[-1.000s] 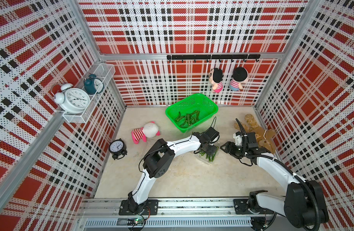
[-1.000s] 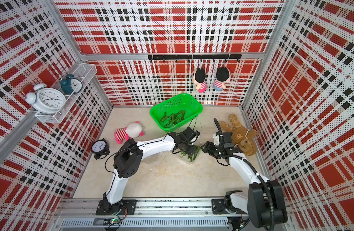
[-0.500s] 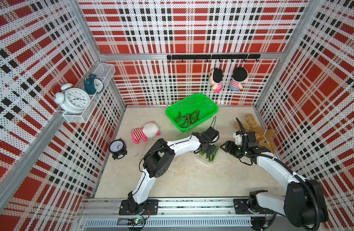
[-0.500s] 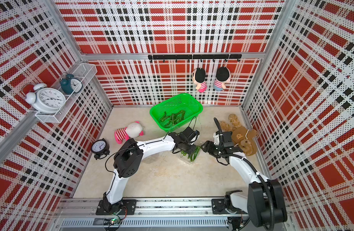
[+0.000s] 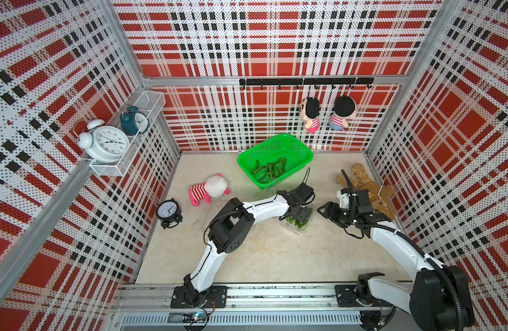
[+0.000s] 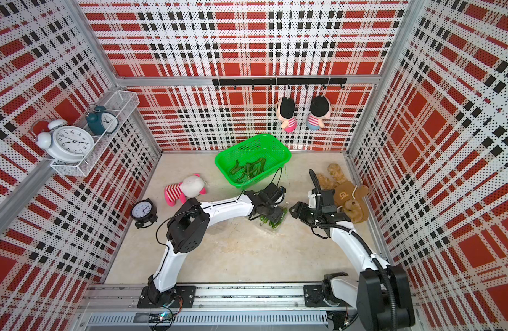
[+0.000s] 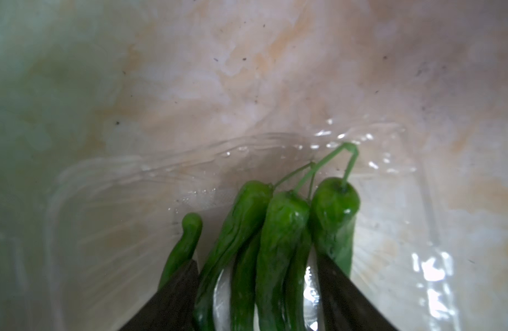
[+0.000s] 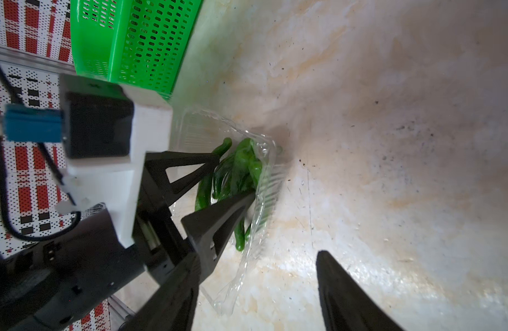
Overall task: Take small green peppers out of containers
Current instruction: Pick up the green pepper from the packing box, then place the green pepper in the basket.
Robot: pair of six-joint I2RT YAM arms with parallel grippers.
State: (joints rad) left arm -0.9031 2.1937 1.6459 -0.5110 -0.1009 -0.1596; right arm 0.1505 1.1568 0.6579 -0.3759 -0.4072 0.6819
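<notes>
A transparent clamshell container [image 5: 304,228] [image 6: 275,227] lies open on the floor in both top views, with several small green peppers [image 7: 278,229] [image 8: 241,166] inside. My left gripper [image 7: 255,259] [image 5: 300,213] reaches down into it. Its jaws stand open on either side of the pepper bunch, and a gap shows beside one finger [image 7: 333,280]. In the right wrist view the left gripper [image 8: 236,175] straddles the same peppers. My right gripper [image 8: 258,255] [image 5: 323,209] hovers open just right of the container [image 8: 264,200], with only bare floor between its fingers.
A bright green basket [image 5: 301,149] behind the container holds several more peppers [image 5: 268,170]. A brown plush bear [image 5: 373,192] lies by the right wall, a pink striped plush [image 5: 209,189] and a black clock [image 5: 168,210] at the left.
The left gripper's jaws have spread wider over the peppers in the container. Both arms stay almost where they were.
</notes>
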